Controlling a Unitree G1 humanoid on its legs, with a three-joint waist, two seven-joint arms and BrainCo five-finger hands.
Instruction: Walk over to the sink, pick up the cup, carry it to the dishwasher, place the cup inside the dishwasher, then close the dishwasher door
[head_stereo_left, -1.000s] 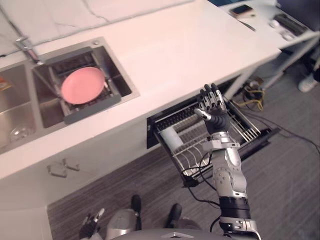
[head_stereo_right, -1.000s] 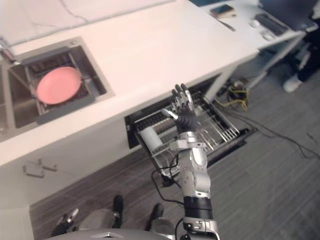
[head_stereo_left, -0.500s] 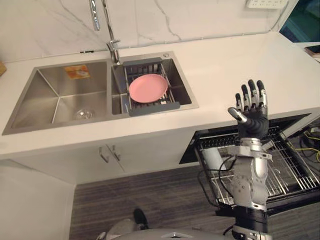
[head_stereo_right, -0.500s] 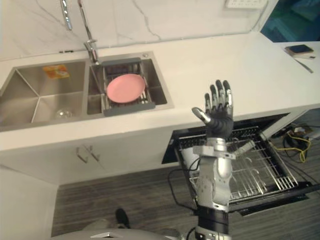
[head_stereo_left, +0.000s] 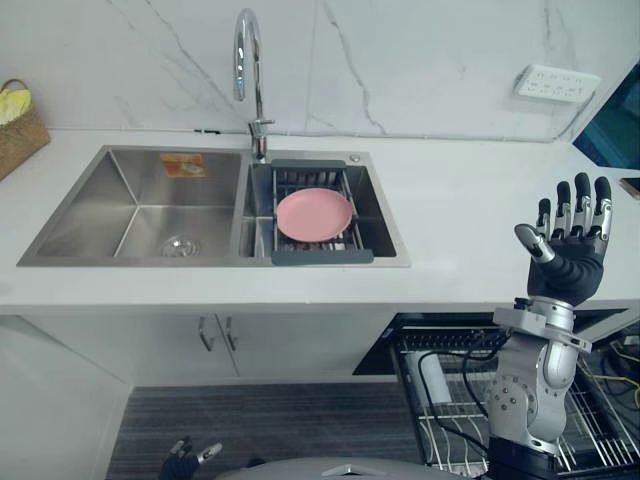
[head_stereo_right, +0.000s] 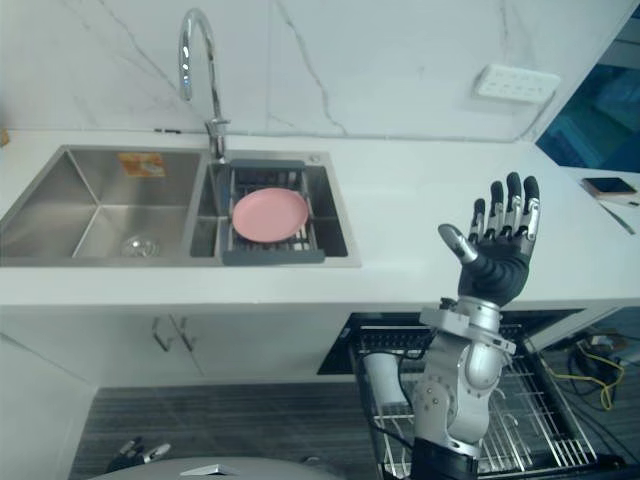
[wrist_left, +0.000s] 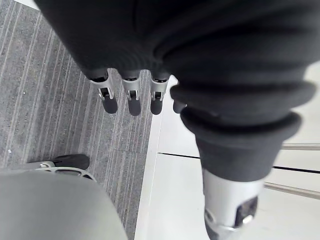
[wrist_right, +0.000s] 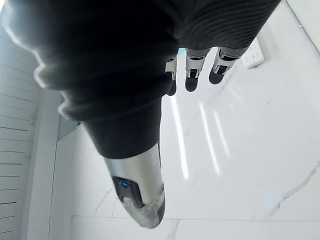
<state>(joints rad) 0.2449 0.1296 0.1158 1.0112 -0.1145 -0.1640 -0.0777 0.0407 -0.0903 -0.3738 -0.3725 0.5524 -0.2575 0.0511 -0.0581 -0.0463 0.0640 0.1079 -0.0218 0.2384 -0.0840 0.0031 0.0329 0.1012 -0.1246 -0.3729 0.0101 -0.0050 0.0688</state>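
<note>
Right hand (head_stereo_right: 497, 262) is held upright, fingers straight and spread, holding nothing. White cup (head_stereo_right: 380, 378) lies in the pulled-out dishwasher rack (head_stereo_right: 540, 400), below this hand and to its left. Sink (head_stereo_left: 140, 200) with pink plate (head_stereo_left: 314, 212) is farther left. Left hand (wrist_left: 129, 92) hangs low, fingers relaxed.

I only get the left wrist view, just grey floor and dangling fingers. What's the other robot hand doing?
Observer: The right robot hand is held up in front of the counter, fingers straight, holding nothing.
Operator: Any dishes about?
Observer: A pink plate lies on a drain rack in the right basin of the sink.
Operator: And below the counter?
Observer: The dishwasher rack is pulled out, a white cup-shaped thing in it.
</note>
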